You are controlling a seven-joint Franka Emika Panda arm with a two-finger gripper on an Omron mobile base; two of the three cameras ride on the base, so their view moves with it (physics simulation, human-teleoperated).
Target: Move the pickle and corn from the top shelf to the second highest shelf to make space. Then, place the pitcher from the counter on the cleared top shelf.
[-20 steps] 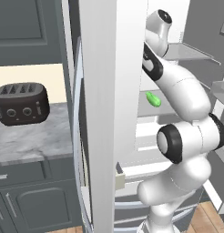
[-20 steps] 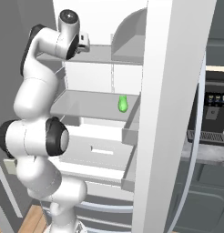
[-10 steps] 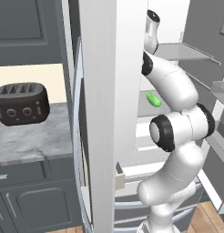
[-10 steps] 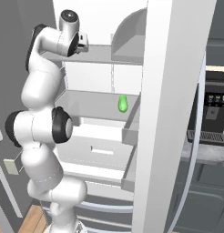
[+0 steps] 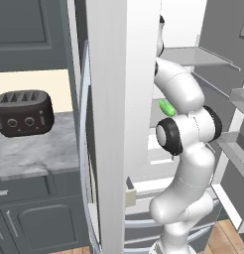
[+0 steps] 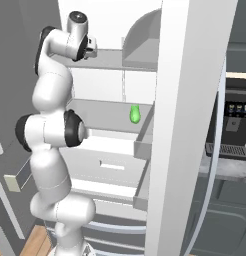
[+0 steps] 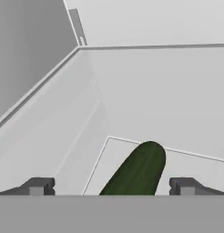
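Here the corn (image 6: 135,114) lies on the second highest shelf (image 6: 102,116).

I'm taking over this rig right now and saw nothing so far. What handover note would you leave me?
Gripper: open, empty, up at the top shelf.
Corn: lying on the second highest shelf; that move looks done.
A dark green oblong, likely the pickle, lies on the top shelf between the open fingertips, ungrasped.
Left: grasp it, move it down a shelf, then bring the pitcher to the top shelf.
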